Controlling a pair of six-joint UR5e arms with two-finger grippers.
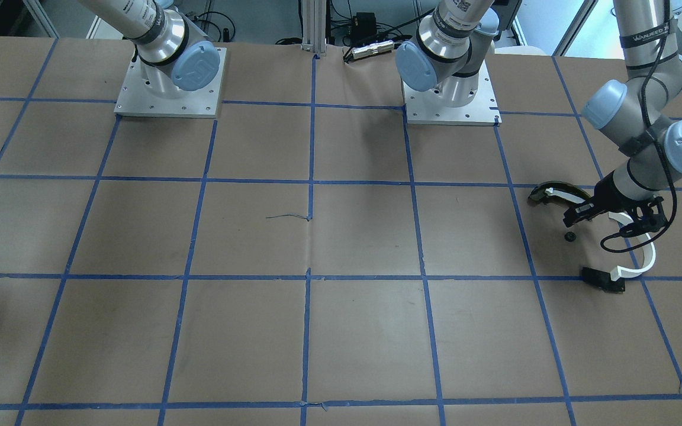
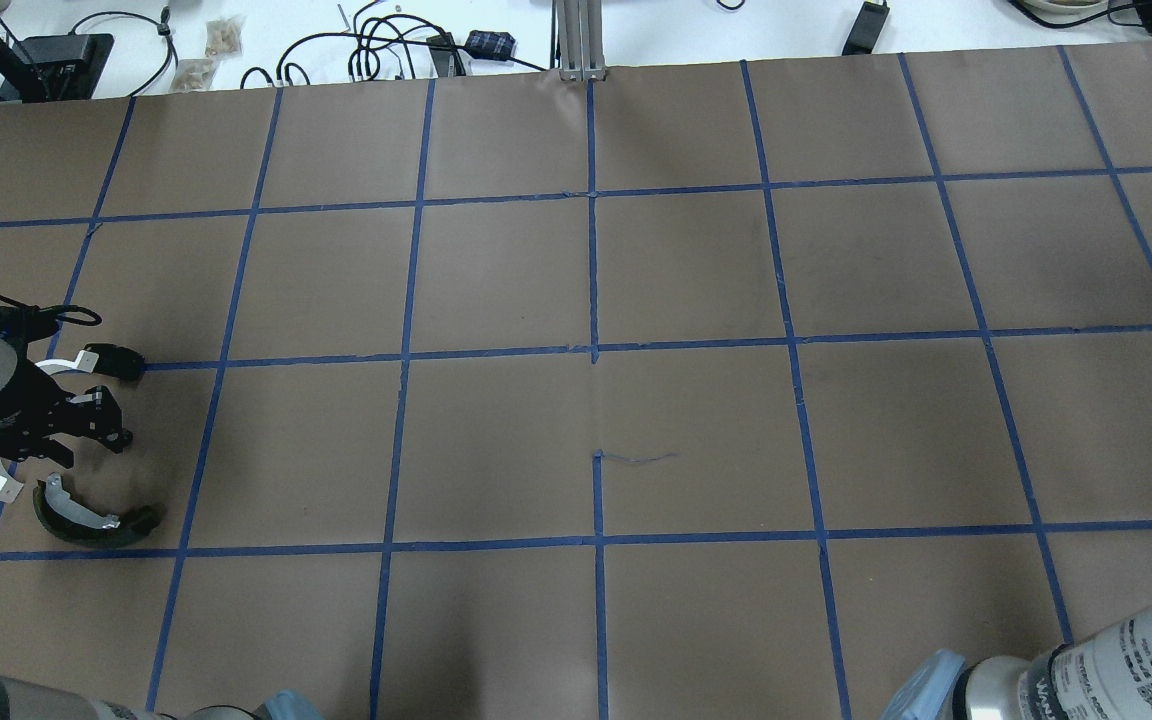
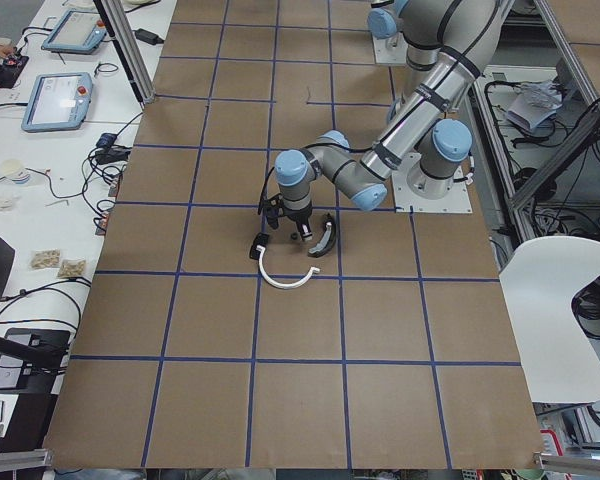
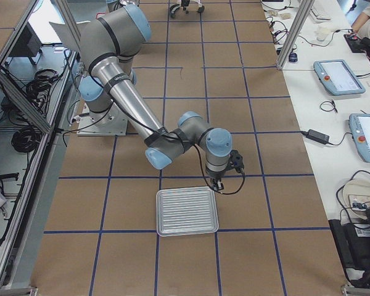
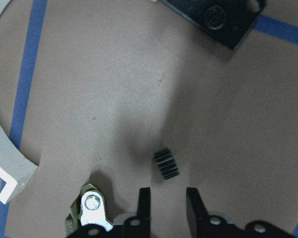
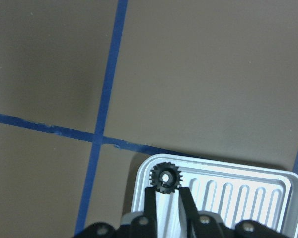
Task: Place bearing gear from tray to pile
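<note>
- The right claw (image 6: pixel 166 192) was clenched on a bearing gear (image 6: pixel 165 177), pinched between its fingertips with the bore facing the wrist camera.
- Directly past the tips lay a corner of the ribbed metal tray (image 6: pixel 223 167). Whether the gear touched it could not be told.
- The left claw (image 5: pixel 166 193) was released, jaws slightly apart and holding nothing.
- Just ahead of its tips, a second gear (image 5: pixel 166 162) lay on the paper.
- Farther ahead sat the black bracket (image 5: pixel 218 20). The white arc strip (image 5: pixel 2 148) curved off to the side, and the olive-and-white piece (image 2: pixel 136 522) lay nearby.
</note>
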